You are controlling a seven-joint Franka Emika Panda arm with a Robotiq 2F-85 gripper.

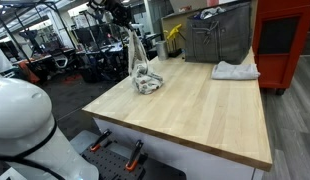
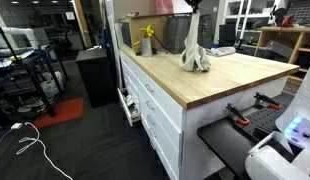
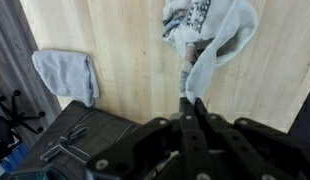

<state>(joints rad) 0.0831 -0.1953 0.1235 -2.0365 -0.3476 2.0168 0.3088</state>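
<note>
My gripper [image 3: 191, 98] is shut on the top of a light grey patterned cloth [image 3: 210, 35] and holds it up above the wooden table [image 1: 195, 105]. The cloth hangs stretched from the jaws, and its lower part rests bunched on the tabletop in both exterior views [image 1: 143, 72] [image 2: 194, 55]. In an exterior view the gripper [image 1: 128, 24] is high above the table's far left part. In the other it sits at the top edge [image 2: 193, 8].
A second folded grey-white cloth [image 1: 236, 70] lies at the table's far right, also in the wrist view [image 3: 67, 73]. A grey bin [image 1: 217, 38] and a yellow object [image 1: 173, 34] stand at the back. A red cabinet [image 1: 285, 45] stands beside the table.
</note>
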